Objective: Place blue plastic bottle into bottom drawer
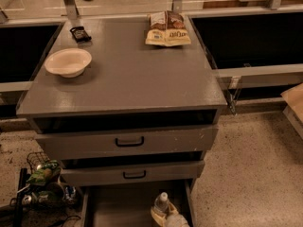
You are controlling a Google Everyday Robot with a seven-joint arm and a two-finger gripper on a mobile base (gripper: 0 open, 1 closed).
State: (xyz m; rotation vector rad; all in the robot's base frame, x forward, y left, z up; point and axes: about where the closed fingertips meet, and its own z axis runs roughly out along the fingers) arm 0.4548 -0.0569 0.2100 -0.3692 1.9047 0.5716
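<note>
Just the one camera view. The gripper is way down at the bottom edge, inside the open bottom drawer, toward its right side. The bottle stands upright, cap up, right against the gripper on its far side. Can't tell if the gripper is clamped on it or loose. Looks like the placing step. My guess for next: release, then back out without tipping the bottle or clipping the middle drawer above.

Dim, warm light from above; soft sheen on the tabletop, deep shadow beneath its front edge (end effector, bottom centre, sits shaded).
</note>
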